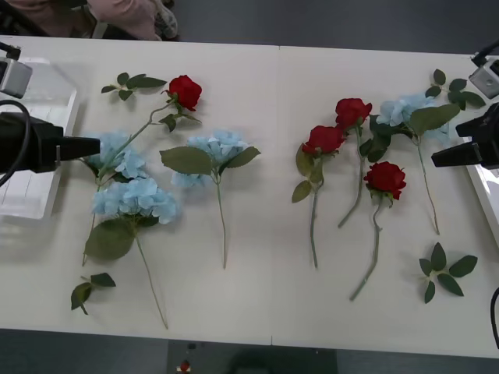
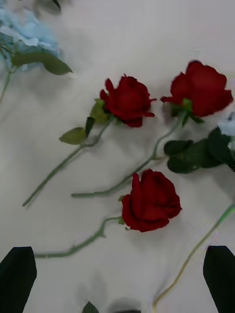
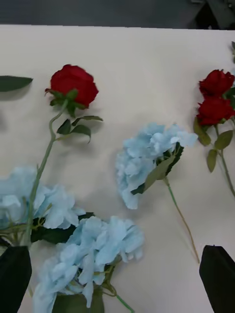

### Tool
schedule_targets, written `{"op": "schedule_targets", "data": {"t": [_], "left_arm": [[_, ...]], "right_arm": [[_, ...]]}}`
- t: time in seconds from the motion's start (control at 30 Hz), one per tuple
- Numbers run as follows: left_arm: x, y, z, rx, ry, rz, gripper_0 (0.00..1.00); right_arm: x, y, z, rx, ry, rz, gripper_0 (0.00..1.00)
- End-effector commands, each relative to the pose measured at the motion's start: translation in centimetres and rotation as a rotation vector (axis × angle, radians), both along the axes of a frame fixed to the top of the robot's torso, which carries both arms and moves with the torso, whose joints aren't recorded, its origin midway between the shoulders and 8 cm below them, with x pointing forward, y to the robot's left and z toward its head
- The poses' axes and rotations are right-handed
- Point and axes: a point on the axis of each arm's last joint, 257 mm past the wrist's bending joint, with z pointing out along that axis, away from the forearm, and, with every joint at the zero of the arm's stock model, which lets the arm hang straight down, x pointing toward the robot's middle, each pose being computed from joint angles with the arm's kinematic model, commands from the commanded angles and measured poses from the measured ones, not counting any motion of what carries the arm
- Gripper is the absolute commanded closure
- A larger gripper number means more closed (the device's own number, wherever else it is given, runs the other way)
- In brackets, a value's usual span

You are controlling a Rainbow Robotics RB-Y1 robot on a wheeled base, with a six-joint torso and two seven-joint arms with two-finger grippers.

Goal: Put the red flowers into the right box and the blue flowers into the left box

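Three red flowers lie right of centre [image 1: 323, 140] [image 1: 352, 111] [image 1: 386, 179], and a fourth [image 1: 185, 92] lies at the upper left, its stem crossing the blue flowers. Blue flowers sit at the left [image 1: 117, 160] [image 1: 136, 199], the middle [image 1: 218, 146] and the far right [image 1: 405, 109]. My left gripper [image 1: 82, 148] hovers beside the left blue clusters [image 3: 93, 254], open, in front of the left box [image 1: 35, 187]. My right gripper [image 1: 444, 156] hangs open by the right box [image 1: 487, 195], beside the far right blue flower. Neither holds anything.
Loose green leaf sprigs lie at the upper left [image 1: 132, 82], lower left [image 1: 90, 288], lower right [image 1: 444, 273] and upper right [image 1: 456, 89]. The white table [image 1: 265, 70] has bare room along its far side and between the two flower groups.
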Motion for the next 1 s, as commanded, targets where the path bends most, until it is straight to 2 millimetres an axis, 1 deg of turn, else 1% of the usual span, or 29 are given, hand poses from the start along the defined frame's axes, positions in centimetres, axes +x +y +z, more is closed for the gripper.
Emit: {"op": "schedule_targets", "data": {"t": [0.03,0.07,0.17,0.27,0.33,0.4,0.43,0.5,0.6,0.73,0.8,0.83,0.93,1.0], "left_arm": [[0.9,1.4,0.7,0.009,0.013,0.034,0.0],[1.0,2.3,0.1,0.014,0.031,0.052,0.0],[1.5,4.3,-0.8,0.019,0.058,0.095,0.0],[1.7,5.9,-1.8,0.032,0.086,0.127,0.0],[2.0,7.4,-2.6,0.061,0.095,0.157,0.0],[2.2,8.3,-3.1,0.077,0.103,0.178,0.0],[2.2,8.5,-3.3,0.078,0.106,0.181,0.0],[2.4,9.3,-4.0,0.083,0.122,0.2,0.0],[2.9,10.0,-4.9,0.107,0.135,0.214,0.0],[3.5,9.8,-5.7,0.104,0.154,0.217,0.0],[4.1,9.3,-6.3,0.093,0.164,0.217,0.0],[4.1,9.2,-6.6,0.092,0.169,0.215,0.0],[4.7,8.4,-8.0,0.088,0.183,0.213,0.0],[5.0,8.4,-8.7,0.114,0.18,0.218,0.0]], "right_arm": [[0.4,-1.9,-0.9,0.002,0.091,-0.189,0.0],[0.4,-2.5,-1.3,0.003,0.118,-0.245,0.0],[0.8,-3.7,-2.4,-0.005,0.163,-0.362,0.0],[1.4,-4.7,-3.3,-0.03,0.182,-0.455,0.0],[1.9,-5.6,-4.2,-0.058,0.193,-0.522,0.0],[2.4,-6.0,-5.4,-0.067,0.203,-0.556,0.0],[2.6,-6.2,-5.8,-0.067,0.203,-0.562,0.0],[3.4,-6.7,-7.3,-0.058,0.209,-0.58,0.0],[3.9,-7.3,-8.7,-0.049,0.22,-0.603,0.0],[4.5,-7.8,-9.8,-0.09,0.204,-0.618,0.0],[5.1,-8.2,-10.5,-0.127,0.184,-0.631,0.0],[5.3,-8.3,-10.6,-0.135,0.173,-0.634,0.0],[6.5,-8.4,-11.1,-0.147,0.133,-0.641,0.0],[7.2,-8.3,-11.4,-0.15,0.113,-0.641,0.0]]}}
